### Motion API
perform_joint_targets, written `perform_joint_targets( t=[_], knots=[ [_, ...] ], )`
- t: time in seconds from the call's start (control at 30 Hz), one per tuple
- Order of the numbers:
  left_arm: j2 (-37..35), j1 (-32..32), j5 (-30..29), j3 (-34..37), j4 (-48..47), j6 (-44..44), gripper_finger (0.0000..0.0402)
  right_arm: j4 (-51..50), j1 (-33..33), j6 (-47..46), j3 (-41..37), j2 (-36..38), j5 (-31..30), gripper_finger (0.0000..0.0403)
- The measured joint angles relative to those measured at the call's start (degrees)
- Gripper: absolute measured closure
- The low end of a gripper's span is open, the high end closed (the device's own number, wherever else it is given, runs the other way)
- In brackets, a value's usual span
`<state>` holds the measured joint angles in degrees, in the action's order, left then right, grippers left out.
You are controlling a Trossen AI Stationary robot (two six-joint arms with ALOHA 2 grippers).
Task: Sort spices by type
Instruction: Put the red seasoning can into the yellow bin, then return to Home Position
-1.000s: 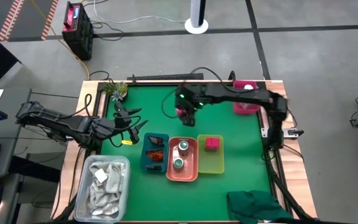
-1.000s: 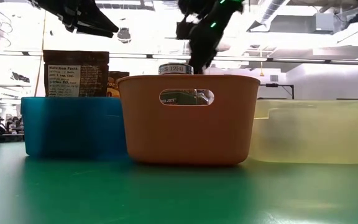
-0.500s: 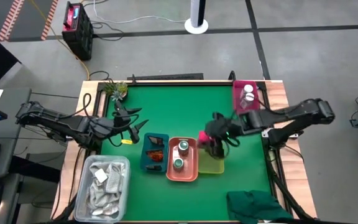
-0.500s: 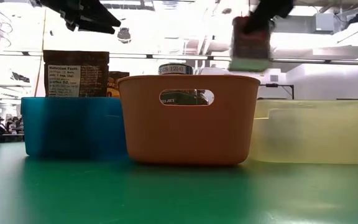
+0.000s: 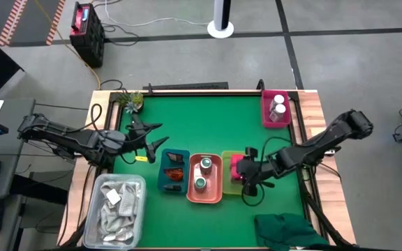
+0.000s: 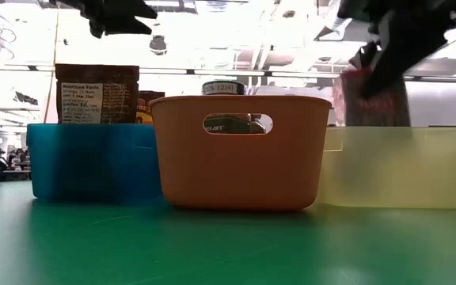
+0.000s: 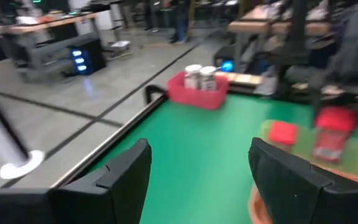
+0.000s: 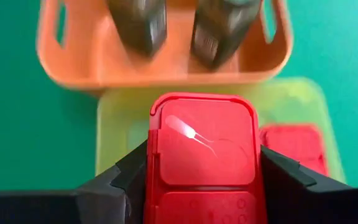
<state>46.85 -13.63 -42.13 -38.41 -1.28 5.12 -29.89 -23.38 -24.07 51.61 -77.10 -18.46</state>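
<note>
My right gripper (image 8: 205, 186) is shut on a pink cube box (image 8: 204, 146) over the yellow tray (image 5: 237, 187), where a second pink box (image 8: 293, 144) lies. In the low view the held box (image 6: 364, 99) shows blurred, just above the yellow tray's rim (image 6: 394, 131). Two green-lidded jars (image 5: 202, 174) stand in the orange tray (image 5: 215, 195). Dark packets (image 5: 174, 167) stand in the blue tray (image 5: 163, 183). Two white-lidded jars (image 5: 278, 104) stand in the pink tray (image 5: 271, 122). My left gripper (image 5: 149, 141) hovers open to the left of the blue tray. My right gripper pinches the pink cube box between its two fingers (image 8: 126, 177), one on each of two opposite side walls, with the lid (image 8: 204, 140) facing the wrist camera. The fingers come slanting down from the table's right. The box is lifted clear above the yellow tray.
A clear bin of grey and white cloth items sits at the near left corner. A green cloth (image 5: 285, 230) lies at the near right edge and a small plant (image 5: 130, 100) at the far left. Bare green table (image 5: 208, 118) lies far of the trays.
My right gripper has carried the pink box from the far middle of the table toward the near right, over the orange tray's far side to above the yellow tray, and has come down to just above that tray's rim. It has stayed shut on the box.
</note>
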Motion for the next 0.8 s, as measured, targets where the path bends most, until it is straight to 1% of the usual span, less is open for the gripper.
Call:
perform_joint_targets(
  t=[0.1,0.2,0.37,0.47,0.57,0.7,0.8],
  knots=[
    [0.00,0.00,2.92,0.00,1.54,-0.20,0.0146,1.14,-0.26,-0.93,-1.78,-1.02,0.00,0.0164],
    [0.03,-0.02,3.04,0.00,1.73,-0.26,0.0146,4.68,-0.11,-1.14,-3.72,-0.92,-0.13,0.0159],
    [0.11,-0.09,3.16,0.24,2.13,-1.73,0.0146,5.56,-0.13,-1.15,-4.23,-0.94,-0.15,0.0132],
    [0.40,-0.76,4.66,0.34,3.55,-4.36,0.0146,5.53,-0.13,-1.15,-4.21,-0.92,-0.14,0.0117],
    [1.16,-1.36,5.05,3.44,11.47,-8.99,0.0146,5.91,-0.11,-1.06,-4.21,-0.92,-0.15,0.0110],
    [1.09,-0.86,5.88,9.79,25.89,-14.29,0.0146,4.06,-0.11,-0.99,-2.60,-0.79,-0.15,0.0108],
    [-0.60,-0.67,5.84,11.99,28.50,-15.99,0.0146,0.86,-0.11,-0.82,-0.28,0.53,-0.15,0.0107]
  ],
)
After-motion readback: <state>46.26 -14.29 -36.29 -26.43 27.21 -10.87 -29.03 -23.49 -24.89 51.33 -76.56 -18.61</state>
